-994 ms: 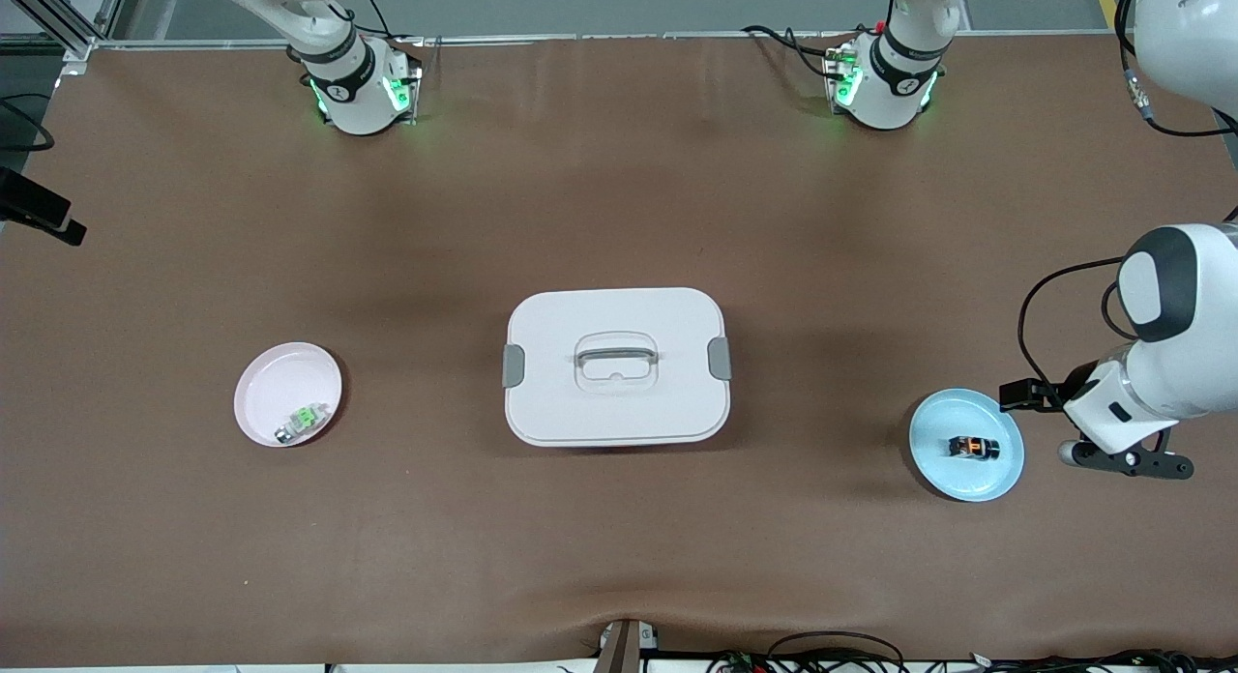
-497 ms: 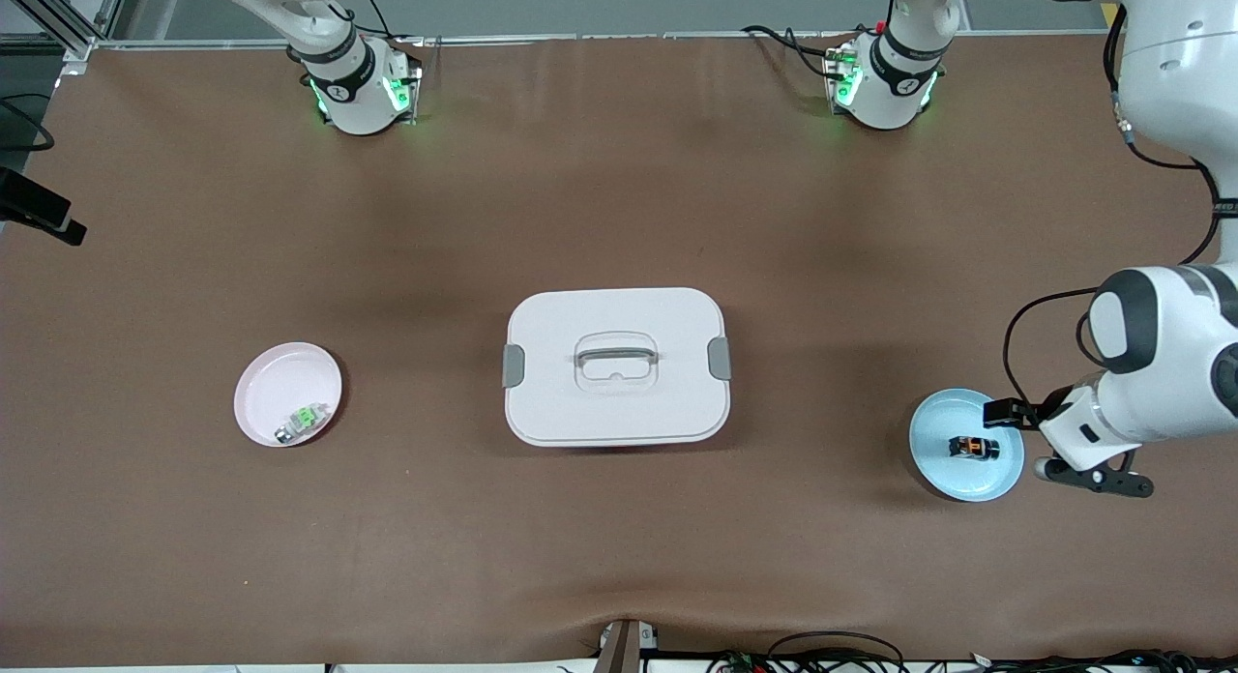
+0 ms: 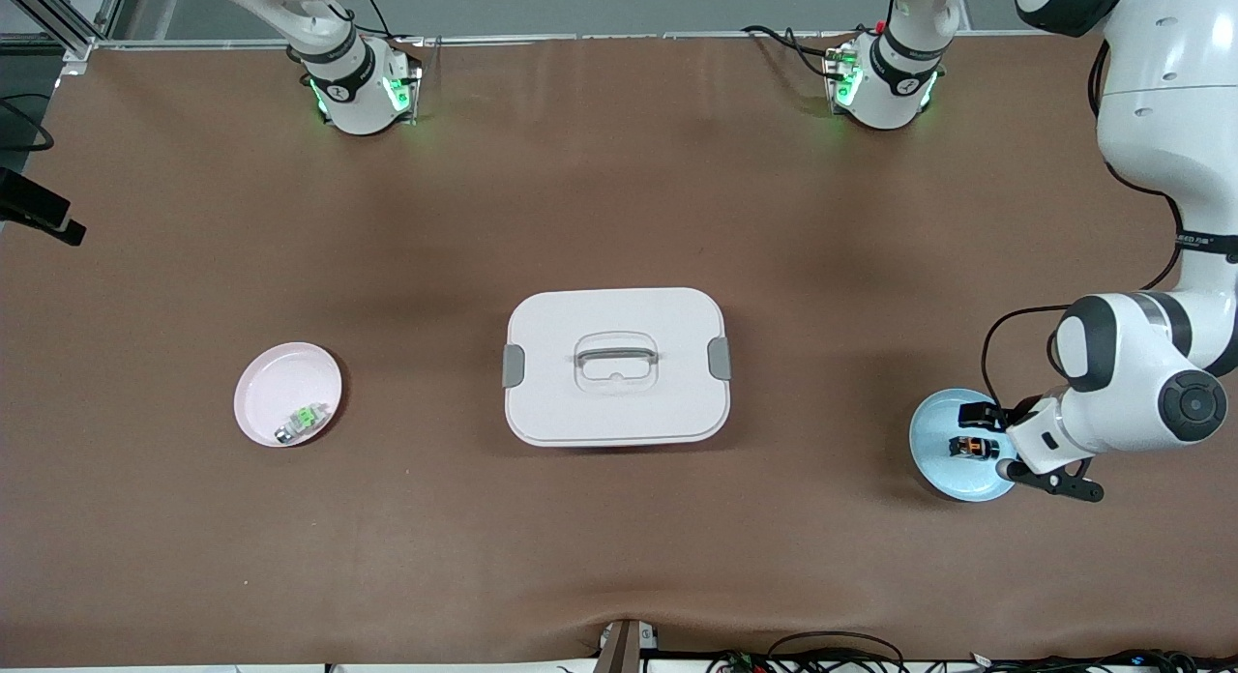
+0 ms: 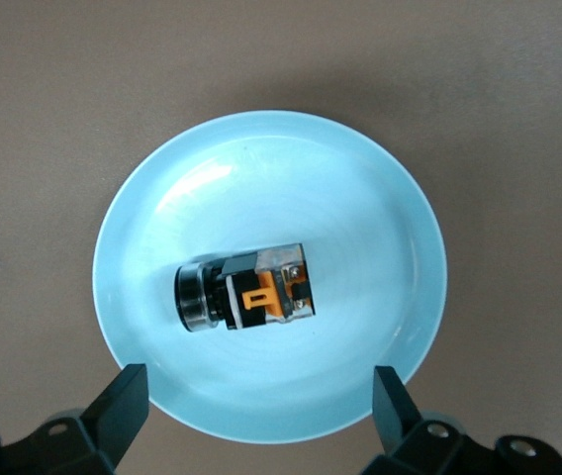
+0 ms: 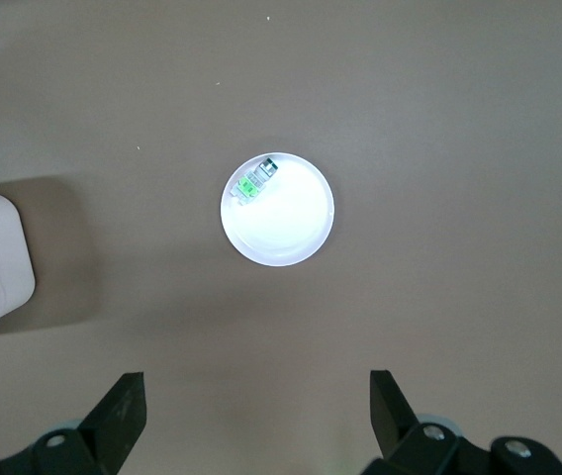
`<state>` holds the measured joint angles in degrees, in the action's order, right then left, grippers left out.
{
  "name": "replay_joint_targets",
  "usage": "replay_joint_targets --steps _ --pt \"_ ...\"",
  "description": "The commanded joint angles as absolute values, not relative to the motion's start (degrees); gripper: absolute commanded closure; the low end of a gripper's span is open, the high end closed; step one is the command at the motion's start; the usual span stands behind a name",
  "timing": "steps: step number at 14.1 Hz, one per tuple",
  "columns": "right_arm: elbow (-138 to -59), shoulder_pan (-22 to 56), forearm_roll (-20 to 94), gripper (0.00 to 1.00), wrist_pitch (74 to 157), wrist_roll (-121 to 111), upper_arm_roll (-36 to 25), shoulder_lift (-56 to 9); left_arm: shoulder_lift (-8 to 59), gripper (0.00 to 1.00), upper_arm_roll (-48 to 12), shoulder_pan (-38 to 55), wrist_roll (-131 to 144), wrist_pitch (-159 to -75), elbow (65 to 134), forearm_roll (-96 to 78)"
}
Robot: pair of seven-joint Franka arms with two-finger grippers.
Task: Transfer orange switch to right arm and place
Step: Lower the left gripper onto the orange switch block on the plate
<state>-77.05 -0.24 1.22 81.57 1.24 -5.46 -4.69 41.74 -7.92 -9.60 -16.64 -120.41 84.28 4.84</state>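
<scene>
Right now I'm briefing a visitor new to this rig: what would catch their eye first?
Probably the white lidded box at the table's middle, between a pink plate with a green-topped part toward the right arm's end and a blue plate toward the left arm's end. The left gripper hangs open over the orange switch lying in that blue plate, while the right gripper waits open, high above the pink plate.

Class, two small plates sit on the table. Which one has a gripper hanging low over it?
The pale blue plate holding the orange switch, under the open left gripper. The pink plate has one high above it.
</scene>
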Motion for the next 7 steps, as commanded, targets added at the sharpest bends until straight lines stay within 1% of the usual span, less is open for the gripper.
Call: replay_joint_targets --steps 1,7 --pt "-76.8 -0.4 1.4 0.0 81.5 1.5 -5.3 -4.4 44.2 0.0 -8.2 -10.5 -16.7 -124.3 83.3 5.8" --pt "-76.8 -0.5 1.4 0.0 81.5 1.5 -5.3 -4.4 46.5 0.0 -8.2 -9.7 -8.1 -126.6 83.1 5.5"
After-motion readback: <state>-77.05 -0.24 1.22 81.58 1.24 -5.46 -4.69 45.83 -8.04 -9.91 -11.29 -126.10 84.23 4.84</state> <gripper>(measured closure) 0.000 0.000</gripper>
